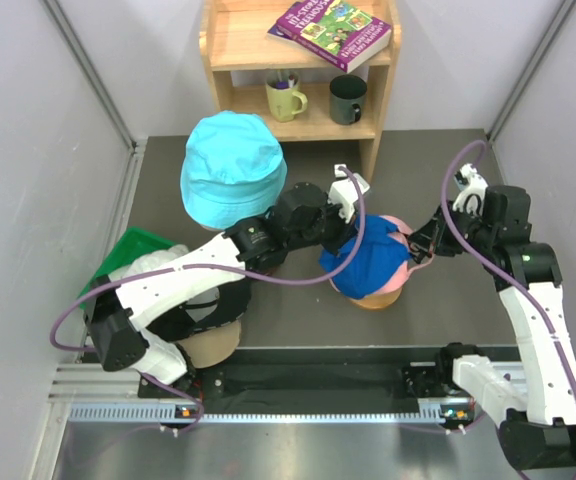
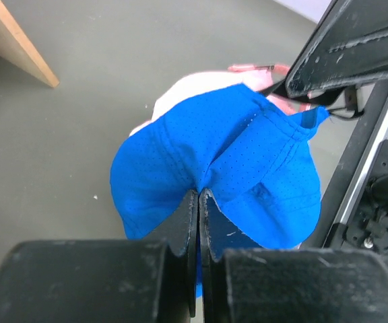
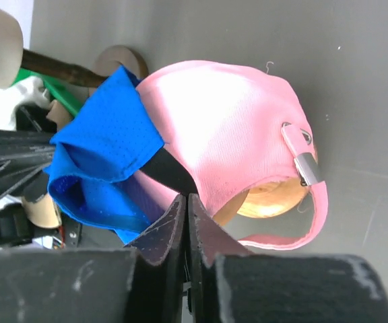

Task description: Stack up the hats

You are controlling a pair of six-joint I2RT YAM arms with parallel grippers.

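Fabric of royal blue cap (image 2: 234, 168) pinched in left gripper (image 2: 199, 194), cap draped over pink cap (image 3: 228, 128) mid-frame, right gripper (image 3: 186, 200) pressed together at pink cap's rim, cyan bucket hat (image 1: 231, 165) upper left.

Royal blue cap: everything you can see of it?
The royal blue cap is soft perforated mesh with stitched seams, crumpled rather than domed. The left gripper is shut on a fold of it. It drapes against one side of the pink cap, leaving the other side bare.
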